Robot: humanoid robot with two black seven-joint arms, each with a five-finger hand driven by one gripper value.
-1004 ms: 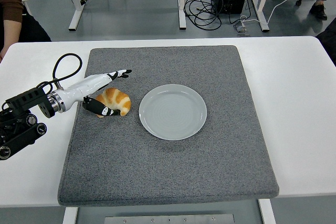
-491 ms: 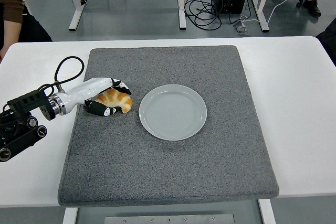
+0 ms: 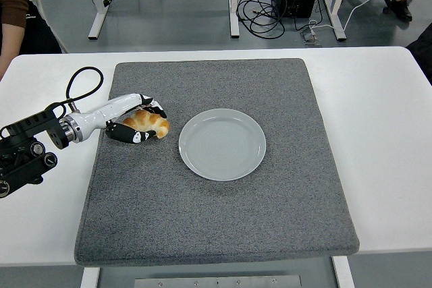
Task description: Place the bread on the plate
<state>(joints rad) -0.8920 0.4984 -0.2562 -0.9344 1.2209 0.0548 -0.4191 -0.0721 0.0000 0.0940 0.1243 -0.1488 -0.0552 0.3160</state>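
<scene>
On the grey mat (image 3: 216, 220), left hand (image 3: 138, 121) reached in low from the left edge, fingers curled around the bread (image 3: 148, 123), plate (image 3: 222, 144) just beside it.

A rough, matt grey felt-like mat (image 3: 216, 214) covers the smooth white tabletop (image 3: 385, 139), bearing a glossy pale-grey ceramic-looking plate (image 3: 222, 144) and a golden, shiny-crusted bread (image 3: 150, 122) beneath hard white-and-black plastic fingers (image 3: 152, 106).
</scene>
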